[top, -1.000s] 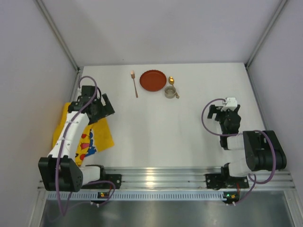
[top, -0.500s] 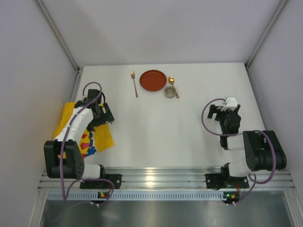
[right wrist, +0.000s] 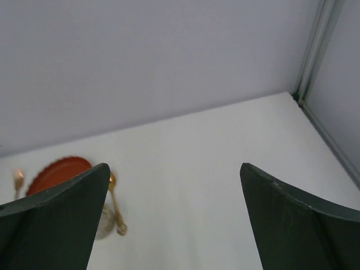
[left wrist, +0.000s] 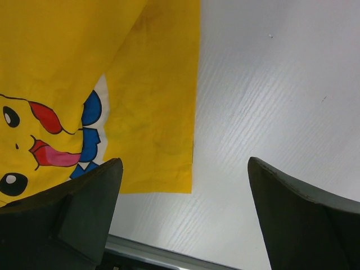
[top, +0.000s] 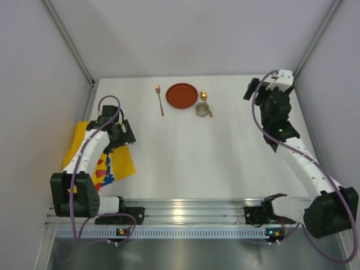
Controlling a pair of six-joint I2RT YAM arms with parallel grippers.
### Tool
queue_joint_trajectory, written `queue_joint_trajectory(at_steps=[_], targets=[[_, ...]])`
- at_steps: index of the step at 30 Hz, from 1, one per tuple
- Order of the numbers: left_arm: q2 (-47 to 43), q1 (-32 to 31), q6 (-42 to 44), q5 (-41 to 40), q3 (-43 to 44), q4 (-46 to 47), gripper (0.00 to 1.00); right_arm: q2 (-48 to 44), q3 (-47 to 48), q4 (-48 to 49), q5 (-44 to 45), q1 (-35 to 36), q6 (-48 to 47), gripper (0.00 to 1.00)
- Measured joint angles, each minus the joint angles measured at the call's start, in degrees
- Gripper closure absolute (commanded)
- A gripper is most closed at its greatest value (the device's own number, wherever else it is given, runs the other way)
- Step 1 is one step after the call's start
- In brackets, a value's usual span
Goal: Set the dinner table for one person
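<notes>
Ribbed aluminium rail (top: 185, 209) is running along the bottom of the top view, w/ both arm bases sitting on it. Just beyond it, the large flat white dinner table (top: 197, 152) is filling mid frame up to the grey back wall. At lower left, a yellow cartoon-printed cloth mat (top: 122, 162) is lying on the table, its near edge close to the rail. The left gripper (left wrist: 184, 162) is hanging over the mat's right edge, jaws spread wide & empty. In its wrist cam one finger is showing over yellow cloth, the other over bare tabletop. At upper right, the right gripper (right wrist: 174, 166) is hanging raised near the far right corner, jaws likewise released, gripping nothing. Furthest back, top centre, a round red plate (top: 181, 94) is resting on the table. A copper-coloured fork (top: 160, 100) is lying just left of it, apart. A small round metal cup (top: 201, 109) is sitting at the plate's lower-right rim. A gold spoon (top: 206, 103) is lying right beside the cup; touching or not, can't tell.
</notes>
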Motion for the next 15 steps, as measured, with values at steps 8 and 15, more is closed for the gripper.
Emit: queue_joint_trajectory(at_steps=[8, 15], targets=[[1.5, -0.3, 1.7, -0.8, -0.4, 3.8, 0.07, -2.6, 4.7, -21.1, -7.9, -1.8, 19.4, 0.0], [8.7, -0.9, 2.7, -2.3, -1.3, 7.0, 0.21, -7.4, -5.6, -38.3, -13.7, -1.0, 19.4, 0.0]])
